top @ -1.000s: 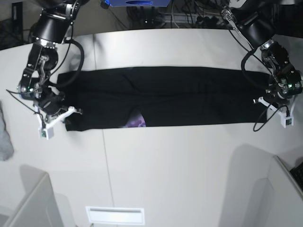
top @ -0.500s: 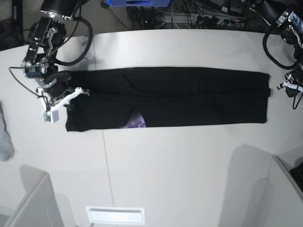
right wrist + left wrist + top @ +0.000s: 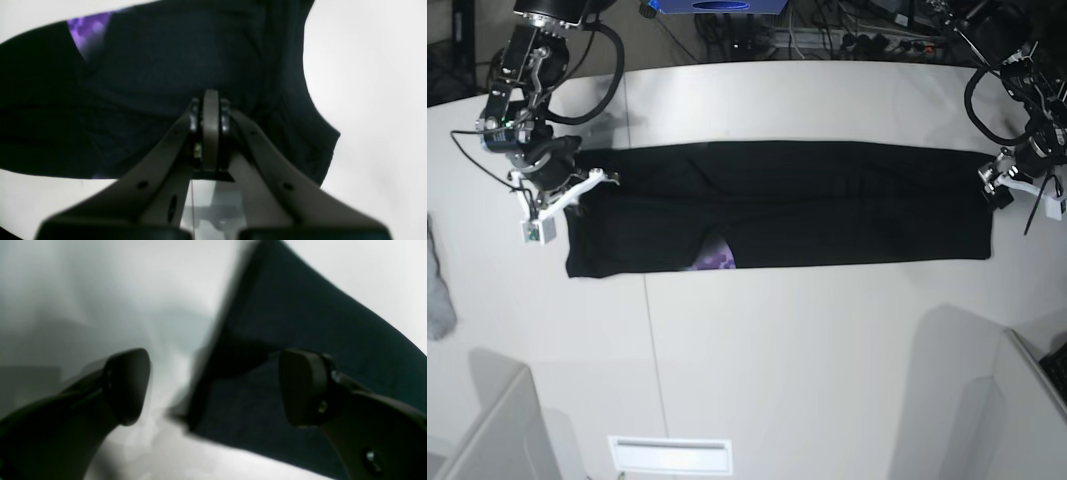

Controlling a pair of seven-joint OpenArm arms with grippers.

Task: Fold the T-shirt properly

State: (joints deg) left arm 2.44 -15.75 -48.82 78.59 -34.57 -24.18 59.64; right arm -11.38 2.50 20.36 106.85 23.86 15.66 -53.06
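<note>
Base view shows the T-shirt (image 3: 807, 205) lying flat on the white table (image 3: 827, 350) as one long black band, long axis running side to side, a scrap of purple print (image 3: 719, 260) peeking out along the near edge. At that view's right end sits the left gripper (image 3: 999, 186), jaws spread wide; seen from the left wrist, straddles the cloth's end edge, one finger (image 3: 302, 386) over the fabric, the other over bare table, nothing pinched. At the opposite end sits the right gripper (image 3: 575, 190), jaws shut flat together over the cloth; whether any fabric is caught between cannot be told. Probably calls for a lengthwise fold, one end carried toward the other. Off to the side, well apart, lies a small grey cloth (image 3: 437, 290).
</note>
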